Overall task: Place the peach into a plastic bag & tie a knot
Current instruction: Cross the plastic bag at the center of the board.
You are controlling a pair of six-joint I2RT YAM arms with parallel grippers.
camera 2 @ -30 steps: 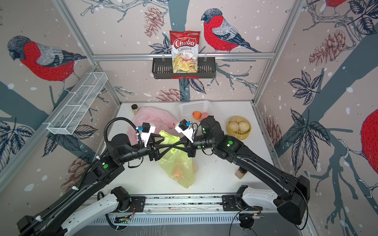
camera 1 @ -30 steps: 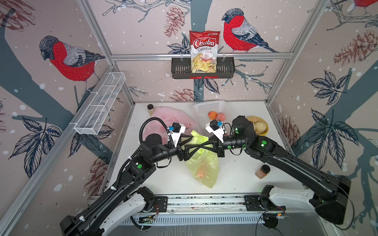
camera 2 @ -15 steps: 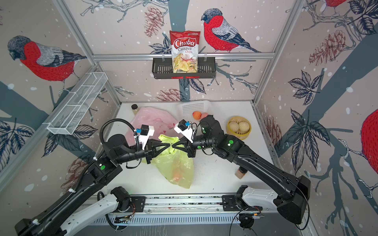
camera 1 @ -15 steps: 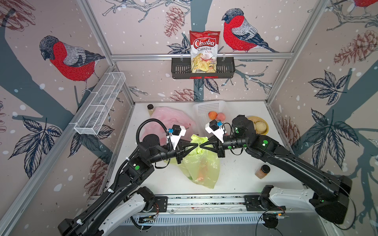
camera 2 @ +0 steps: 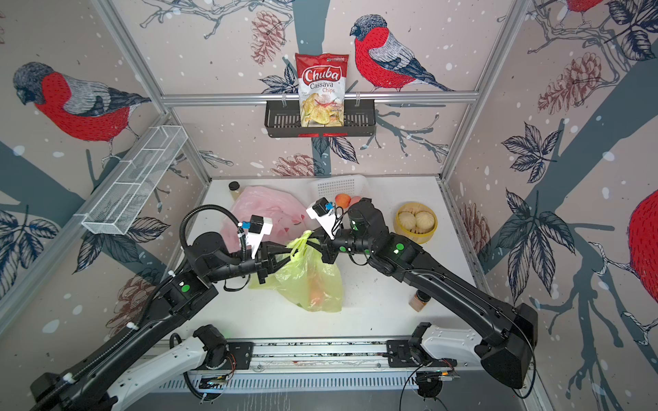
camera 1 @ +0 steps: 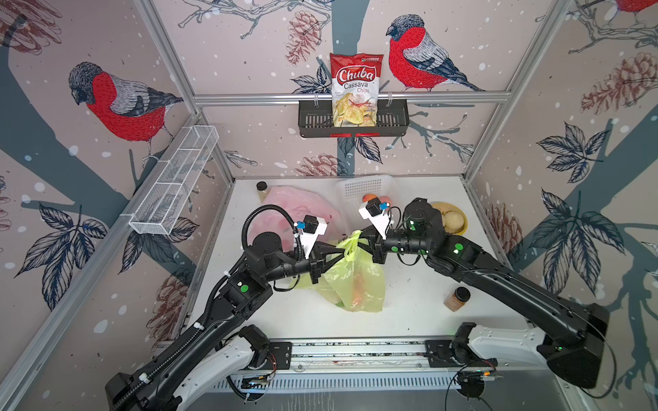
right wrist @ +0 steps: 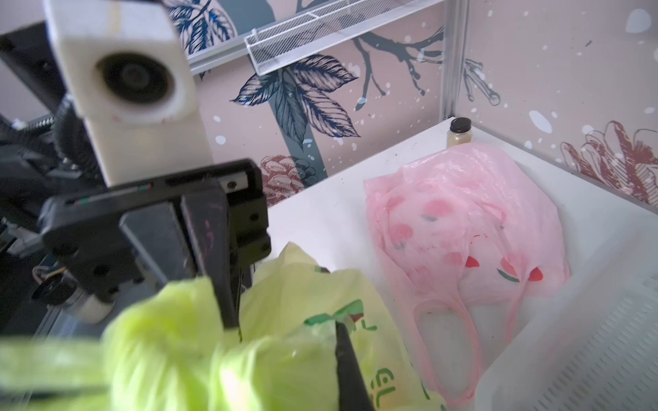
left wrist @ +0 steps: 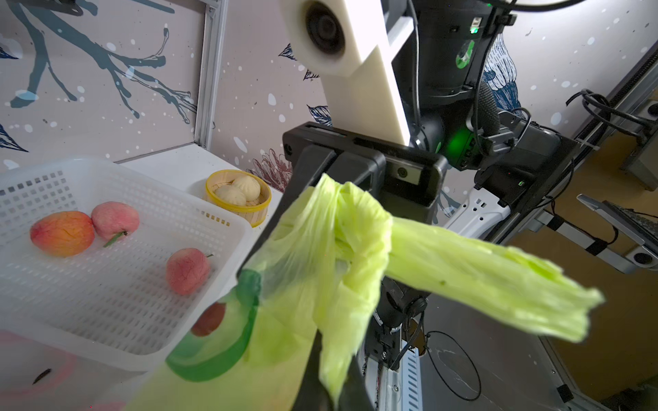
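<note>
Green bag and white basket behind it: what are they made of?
The green bag looks like thin, glossy plastic film: translucent and crinkled, with an orange fruit showing through. The white basket seems rigid moulded plastic, fairly matt, pierced by a grid of small holes.

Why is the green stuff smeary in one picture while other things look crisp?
Right wrist view: the green plastic bag, close to the lens, is blurred; the pink bag farther off is sharp. Left wrist view: the peaches in the basket are crisp. Both top views: the Chuba chips bag is legible.
</note>
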